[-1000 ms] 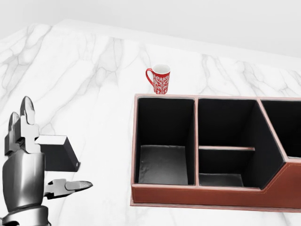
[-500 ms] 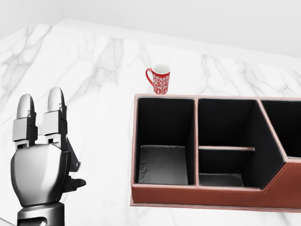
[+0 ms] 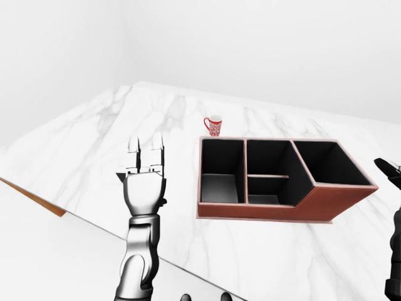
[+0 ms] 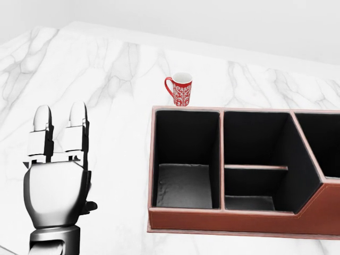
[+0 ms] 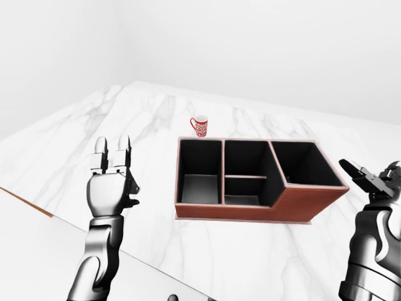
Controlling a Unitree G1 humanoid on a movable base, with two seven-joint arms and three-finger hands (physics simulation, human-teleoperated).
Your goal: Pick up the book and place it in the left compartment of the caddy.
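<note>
While the left hand (image 4: 56,183) stands at lower left of the head view with its back to us, fingers (image 4: 41,130) upright and side by side, we cannot tell whether it grips the book; the book is hidden, presumably behind the palm. We would confirm the hold, then carry it right over the caddy (image 4: 186,219) rim into the empty left compartment (image 4: 185,183), clear of the mug (image 4: 180,89). The right hand (image 5: 374,188) is cut off at the frame's right edge, its grip empty.
</note>
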